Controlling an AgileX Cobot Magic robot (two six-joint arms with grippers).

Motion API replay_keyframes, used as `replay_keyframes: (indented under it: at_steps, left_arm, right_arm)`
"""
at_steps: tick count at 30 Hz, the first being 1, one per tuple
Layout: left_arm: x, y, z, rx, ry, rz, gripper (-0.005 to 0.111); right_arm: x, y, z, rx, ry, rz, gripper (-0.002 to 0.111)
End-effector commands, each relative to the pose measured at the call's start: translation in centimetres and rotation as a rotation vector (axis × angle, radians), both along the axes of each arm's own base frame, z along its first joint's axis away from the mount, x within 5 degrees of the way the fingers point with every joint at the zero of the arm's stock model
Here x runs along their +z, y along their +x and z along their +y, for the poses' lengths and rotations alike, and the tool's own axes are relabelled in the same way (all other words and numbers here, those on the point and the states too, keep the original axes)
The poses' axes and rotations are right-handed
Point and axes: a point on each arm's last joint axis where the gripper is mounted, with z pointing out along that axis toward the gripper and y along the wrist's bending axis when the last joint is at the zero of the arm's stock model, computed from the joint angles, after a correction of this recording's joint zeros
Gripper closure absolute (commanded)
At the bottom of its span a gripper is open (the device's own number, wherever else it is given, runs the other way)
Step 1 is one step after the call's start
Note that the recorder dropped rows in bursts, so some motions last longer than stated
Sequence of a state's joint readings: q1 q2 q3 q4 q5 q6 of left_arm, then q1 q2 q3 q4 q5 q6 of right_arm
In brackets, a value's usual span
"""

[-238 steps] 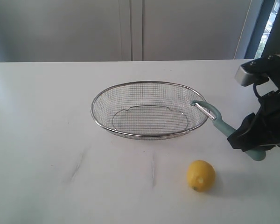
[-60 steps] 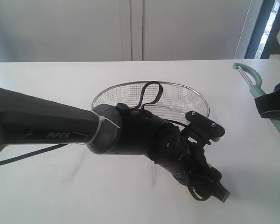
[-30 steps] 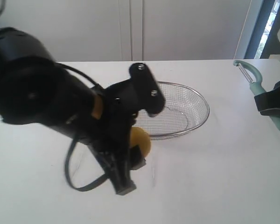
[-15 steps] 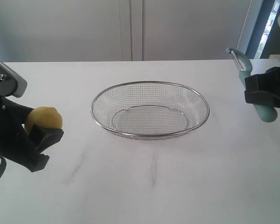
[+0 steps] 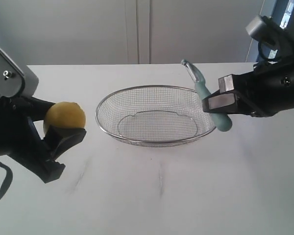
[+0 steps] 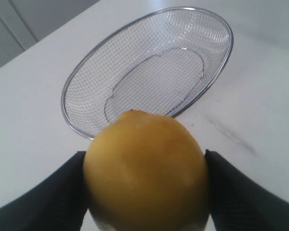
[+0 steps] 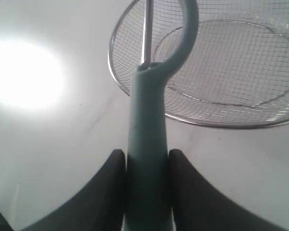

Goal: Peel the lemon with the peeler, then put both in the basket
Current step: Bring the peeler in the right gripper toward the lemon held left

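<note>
Left gripper (image 5: 58, 129) pinches lemon (image 5: 64, 116), left of basket (image 5: 157, 143). Right gripper (image 5: 220, 102) clamps peeler (image 5: 202, 88) at basket's right rim, head tilted up toward lemon, well apart. Left wrist: lemon wedged between jaws. Right wrist: handle clamped, loop over basket.

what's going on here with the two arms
The left gripper holds the lemon clear of the table, left of the basket. The right gripper holds the peeler by its teal handle, blade end up, near the basket's right rim. Nothing lies in the basket, and the lemon looks unpeeled.
</note>
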State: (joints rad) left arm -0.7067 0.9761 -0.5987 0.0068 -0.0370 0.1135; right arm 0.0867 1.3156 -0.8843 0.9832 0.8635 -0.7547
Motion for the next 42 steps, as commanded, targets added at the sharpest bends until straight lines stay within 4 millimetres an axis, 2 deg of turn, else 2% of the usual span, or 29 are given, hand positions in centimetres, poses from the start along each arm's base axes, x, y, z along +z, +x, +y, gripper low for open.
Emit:
replay_keyframes:
  at_steps: [1,6,14,22,29,34,42]
  left_arm:
    - [1.6,-0.4,0.3,-0.003,-0.069,-0.082,0.107]
    - [2.1,-0.6,0.4,-0.003,-0.091,-0.116,0.107]
    - [2.1,-0.5,0.4,-0.002,-0.095,-0.118,0.107]
    - [2.2,-0.5,0.4,-0.004,-0.094,-0.128,0.107]
    - [2.2,-0.5,0.4,-0.004,-0.095,-0.130,0.107]
    - [2.2,-0.5,0.4,-0.002,-0.098,-0.124,0.107]
    - [2.1,-0.6,0.4,-0.002,-0.089,-0.111,0.107]
  right_arm:
    - [-0.4,-0.3,1.6,0.080,0.027,0.018,0.108]
    - [-1.1,-1.0,4.4,0.198,0.032,0.046,0.108]
    - [-2.1,-2.3,7.5,0.334,0.044,0.098,0.108]
    - [-2.8,-2.1,10.3,0.290,0.126,0.122,0.108]
    - [-4.4,-3.0,13.1,0.332,0.163,0.202,0.108]
    - [-4.7,-3.3,14.4,0.322,0.199,0.238,0.108]
    - [-4.4,-3.1,14.7,0.265,0.261,0.257,0.108]
